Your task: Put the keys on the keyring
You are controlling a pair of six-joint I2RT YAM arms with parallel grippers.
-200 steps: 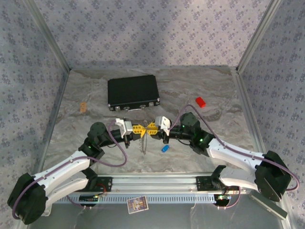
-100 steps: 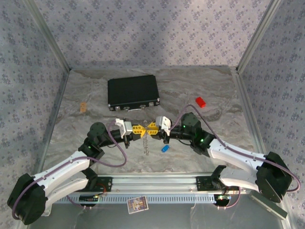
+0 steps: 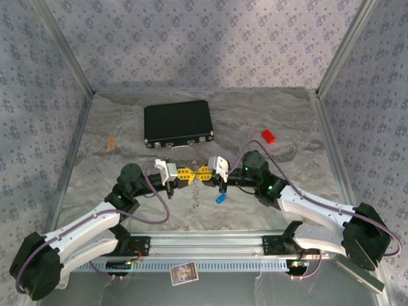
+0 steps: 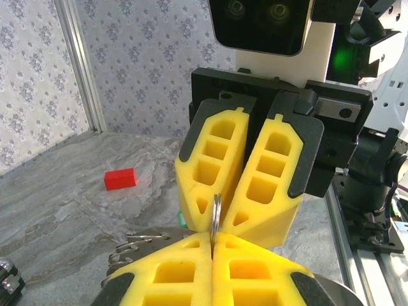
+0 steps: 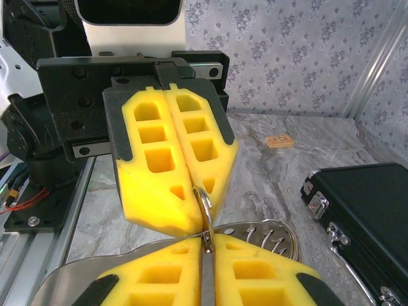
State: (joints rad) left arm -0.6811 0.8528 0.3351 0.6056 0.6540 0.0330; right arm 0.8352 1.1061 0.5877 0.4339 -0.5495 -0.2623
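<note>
My two grippers meet tip to tip above the table's middle, left gripper (image 3: pixel 190 173) and right gripper (image 3: pixel 200 172). A thin metal keyring (image 4: pixel 216 213) stands edge-on between them. The left gripper (image 4: pixel 212 245) is shut on its near edge. The right gripper (image 5: pixel 204 247) is closed on the ring's other side (image 5: pixel 205 204), with a thin grey metal strip between its pads. A short chain (image 3: pixel 196 194) hangs under the ring. The blue-headed key (image 3: pixel 221 198) lies on the table below the right gripper. A sliver of green (image 4: pixel 182 220) shows beside the right fingers; I cannot tell what it is.
A black case (image 3: pixel 178 123) lies behind the grippers, close to the right gripper's far side (image 5: pixel 363 217). A red block (image 3: pixel 268 136) sits at the back right and a small wooden piece (image 3: pixel 111 143) at the left. Metal rails bound the table.
The right gripper's fingers have closed in on the ring. The hanging chain has swung slightly to the right. The blue key and the left gripper have stayed put.
</note>
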